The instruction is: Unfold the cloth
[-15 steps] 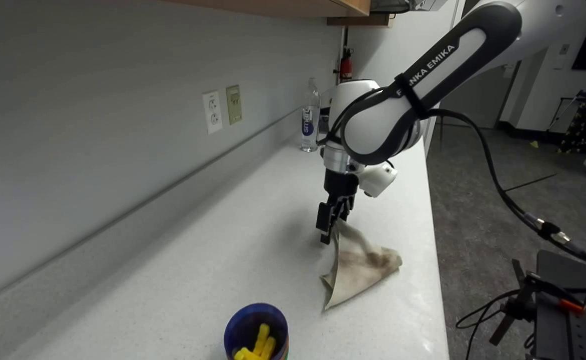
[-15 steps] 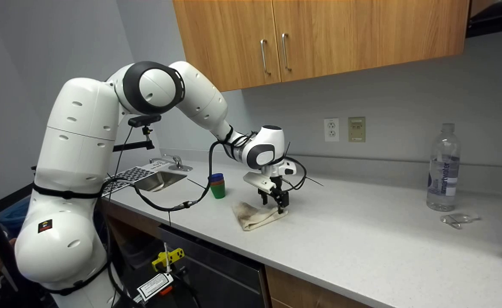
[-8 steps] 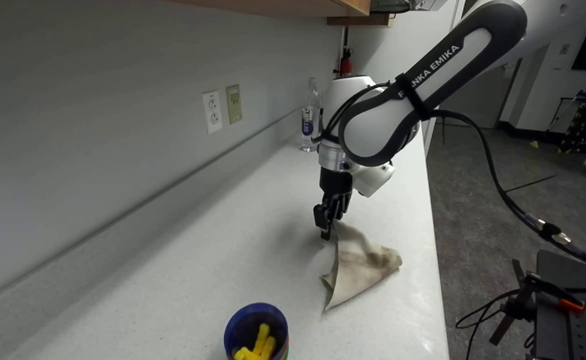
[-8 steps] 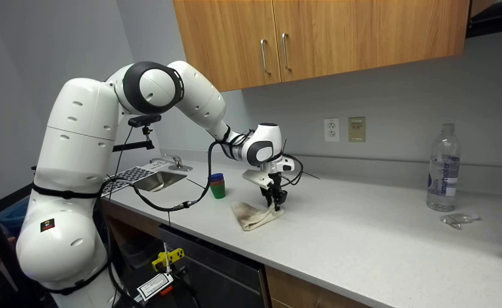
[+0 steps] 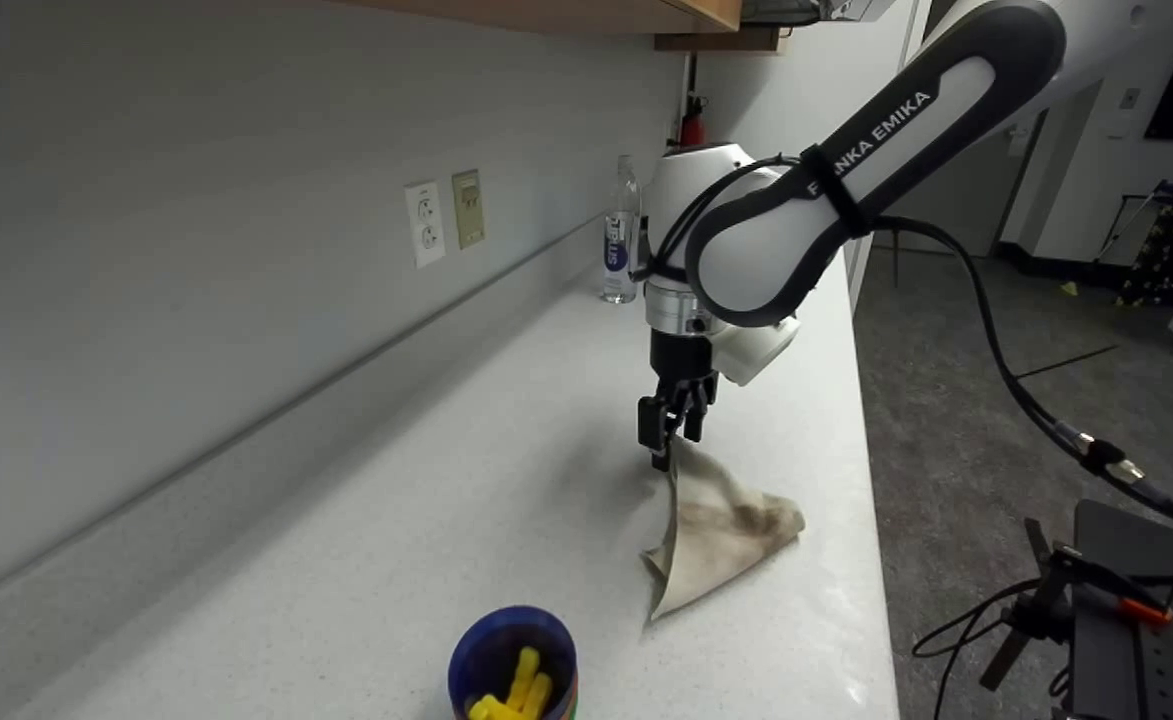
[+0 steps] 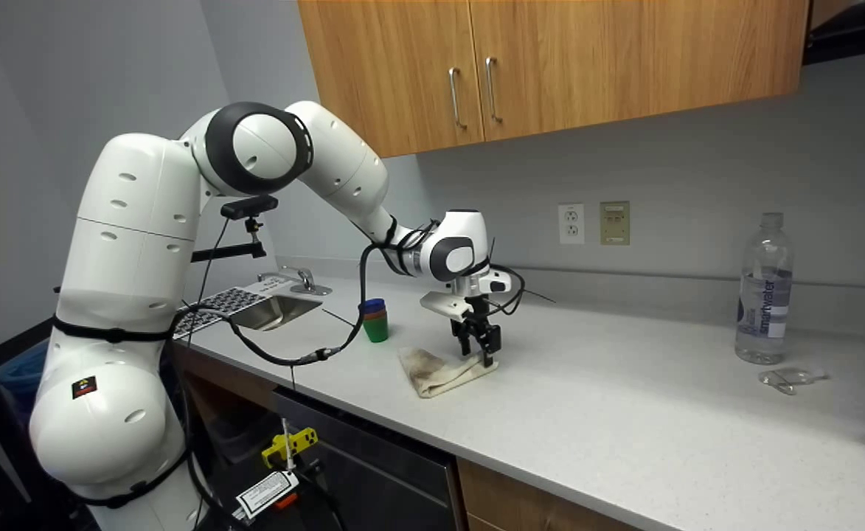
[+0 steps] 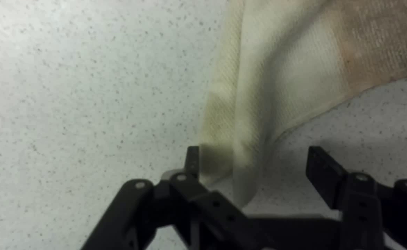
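The cloth [image 5: 724, 535] is off-white with brown stains and lies partly folded on the counter. It shows in an exterior view [image 6: 436, 375] and in the wrist view [image 7: 307, 80]. My gripper [image 7: 254, 154] points down at one end of the cloth, also seen in both exterior views [image 5: 677, 450] [image 6: 477, 356]. Its jaws are apart. A narrow raised fold of the cloth lies in the gap, closer to the left finger [image 7: 192, 161] in the wrist view. The right finger [image 7: 323, 173] is clear of the cloth. Whether the left finger touches it I cannot tell.
Stacked cups [image 5: 513, 660] with yellow pieces inside stand on the counter [image 6: 624, 413], between cloth and sink [image 6: 277, 313]. A water bottle [image 6: 764, 295] stands farther along by the wall. Wooden cabinets [image 6: 550, 66] hang above. The counter's front edge runs near the cloth.
My gripper has risen slightly, and shifted a little sideways. The cloth has not visibly moved.
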You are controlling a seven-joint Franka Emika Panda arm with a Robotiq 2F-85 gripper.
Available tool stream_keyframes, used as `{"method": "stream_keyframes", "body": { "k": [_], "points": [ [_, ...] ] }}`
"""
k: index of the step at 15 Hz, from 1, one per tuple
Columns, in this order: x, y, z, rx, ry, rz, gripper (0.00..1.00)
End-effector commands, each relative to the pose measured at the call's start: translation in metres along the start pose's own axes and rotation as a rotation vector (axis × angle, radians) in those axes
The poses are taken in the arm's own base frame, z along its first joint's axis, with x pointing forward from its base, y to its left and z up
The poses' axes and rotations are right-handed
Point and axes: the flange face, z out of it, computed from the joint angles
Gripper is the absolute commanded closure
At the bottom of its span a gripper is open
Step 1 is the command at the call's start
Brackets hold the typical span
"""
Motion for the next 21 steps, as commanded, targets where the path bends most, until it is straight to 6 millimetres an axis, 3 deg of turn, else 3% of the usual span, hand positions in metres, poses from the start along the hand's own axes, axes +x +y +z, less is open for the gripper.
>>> {"method": "stream_keyframes", "body": {
  "k": [1, 7, 14, 18, 21],
  "points": [
    [-0.012, -0.008, -0.012, 0.02, -0.064, -0.005, 0.52],
    [-0.018, -0.024, -0.018, 0.067, -0.117, 0.011, 0.98],
    [-0.021, -0.027, -0.039, 0.027, -0.071, -0.002, 0.99],
    [-0.029, -0.034, -0.076, -0.002, -0.001, -0.029, 0.99],
    [-0.047, -0.047, -0.099, 0.016, 0.012, -0.084, 0.99]
  ]
}}
